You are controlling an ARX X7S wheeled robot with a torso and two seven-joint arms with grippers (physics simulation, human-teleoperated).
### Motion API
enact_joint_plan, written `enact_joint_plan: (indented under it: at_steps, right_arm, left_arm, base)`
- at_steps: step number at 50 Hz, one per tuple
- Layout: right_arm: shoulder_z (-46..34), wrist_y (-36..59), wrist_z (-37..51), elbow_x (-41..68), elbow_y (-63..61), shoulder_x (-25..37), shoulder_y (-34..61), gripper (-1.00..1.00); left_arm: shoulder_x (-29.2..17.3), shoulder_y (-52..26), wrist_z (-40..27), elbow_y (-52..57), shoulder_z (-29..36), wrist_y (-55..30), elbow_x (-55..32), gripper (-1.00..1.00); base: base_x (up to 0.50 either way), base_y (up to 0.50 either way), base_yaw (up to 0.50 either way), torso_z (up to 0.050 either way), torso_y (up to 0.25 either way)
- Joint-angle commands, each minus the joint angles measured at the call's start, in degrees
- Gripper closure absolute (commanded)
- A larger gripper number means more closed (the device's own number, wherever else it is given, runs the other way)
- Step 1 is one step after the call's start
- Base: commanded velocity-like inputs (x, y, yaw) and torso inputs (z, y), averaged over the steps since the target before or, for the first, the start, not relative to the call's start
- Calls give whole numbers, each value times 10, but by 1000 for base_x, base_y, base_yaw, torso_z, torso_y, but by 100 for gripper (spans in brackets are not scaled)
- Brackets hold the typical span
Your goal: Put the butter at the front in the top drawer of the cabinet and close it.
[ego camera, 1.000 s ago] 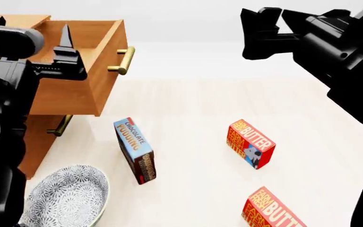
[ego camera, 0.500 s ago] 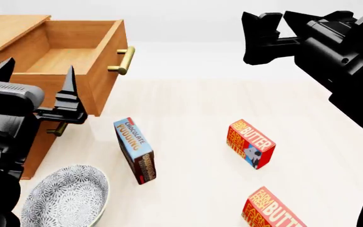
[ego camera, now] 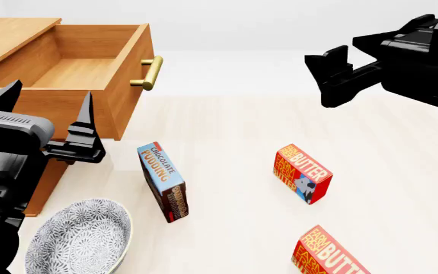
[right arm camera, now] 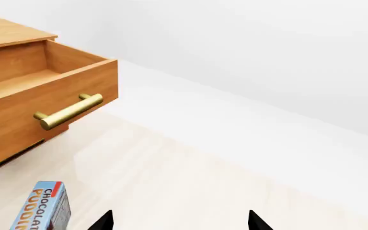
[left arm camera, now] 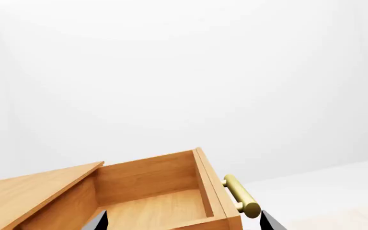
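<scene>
Two red-orange butter cartons lie on the pale floor: the nearer one [ego camera: 329, 255] is cut by the view's bottom edge, the farther one [ego camera: 303, 174] lies mid-floor. The wooden cabinet [ego camera: 9, 29] stands at far left with its top drawer [ego camera: 124, 85] pulled out and nothing showing inside; its brass handle [ego camera: 149, 72] faces right. My left gripper [ego camera: 49, 94] hangs open in front of the drawer, holding nothing. In the left wrist view the drawer [left arm camera: 152, 206] and handle [left arm camera: 240, 195] fill the lower part. My right gripper [ego camera: 330, 77] is open, high above the floor at upper right, well clear of both cartons.
A blue chocolate pudding box [ego camera: 163, 181] stands between the cabinet and the cartons, also in the right wrist view [right arm camera: 43, 208]. A patterned grey bowl [ego camera: 78, 240] sits at lower left. A lower drawer's handle [ego camera: 73, 153] is hidden behind my left gripper.
My left gripper has pulled back and down from over the drawer to in front of it. The right gripper has dropped lower and shifted right. The cartons have not moved.
</scene>
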Motion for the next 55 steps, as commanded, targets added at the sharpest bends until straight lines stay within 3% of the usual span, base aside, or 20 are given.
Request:
enact_joint_plan:
  at_steps: [1,7,22,38,55]
  right_arm:
    - [-144,-6,-200,-79,35,82,107,-100]
    - [-243,-11,-301,-146,77,100,159,-100]
    - [-373,-58,-396,-246,182,90,179,-100]
    - [-422,-137,-432,-301,283,47,149,-100]
    - [-474,-253,-498,-365,454,-38,121,-100]
  left_arm:
    - [-4,5,4,2,-6,-1,-8,-100]
    - [-2,1,6,-2,-9,0,-15,-100]
    - [4,1,4,-1,-18,2,-28,-100]
    - [14,7,9,-3,-29,-2,-50,-100]
    - [21,14,8,-19,-28,14,-56,-100]
  base:
    - [0,0,0,0,0]
    - [0,0,0,0,0]
    - [0,0,0,0,0]
    - [0,0,0,0,0]
    - [0,0,0,0,0]
